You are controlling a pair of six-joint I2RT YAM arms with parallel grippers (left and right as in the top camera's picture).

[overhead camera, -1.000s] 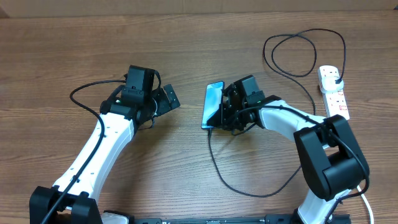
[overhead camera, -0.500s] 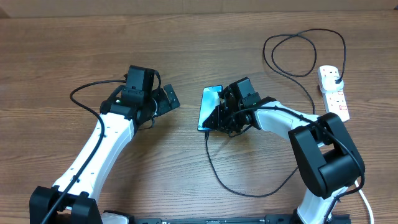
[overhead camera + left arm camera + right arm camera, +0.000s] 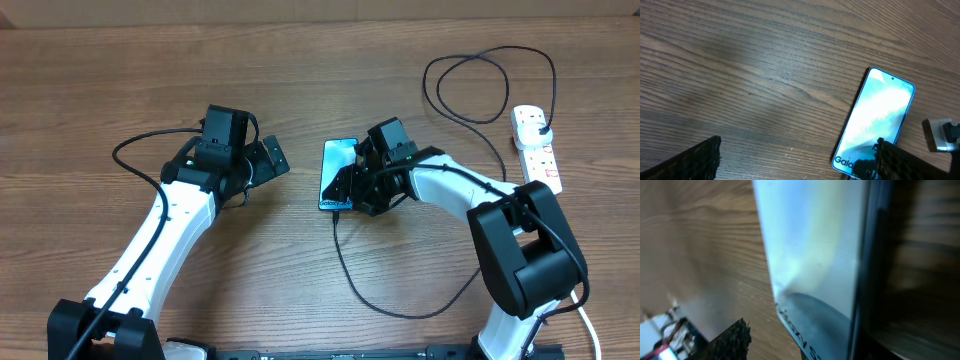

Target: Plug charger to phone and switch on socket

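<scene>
Overhead: the phone lies flat on the desk at the frame's centre. The charger runs from the phone's lower end, loops along the bottom and up the right side, and ends at a white charger block seated in the socket at the right edge. The connector looks seated in the phone, so the plugging step seems done; pressing the socket's switch remains, its state too small to read. The right tool sits against the phone's lower right edge.

Left wrist: the left tool hangs wide open and empty, with the phone at lower right.

Right wrist: the phone's screen fills the middle of the frame beside one finger. The right tool is not gripping it.
</scene>
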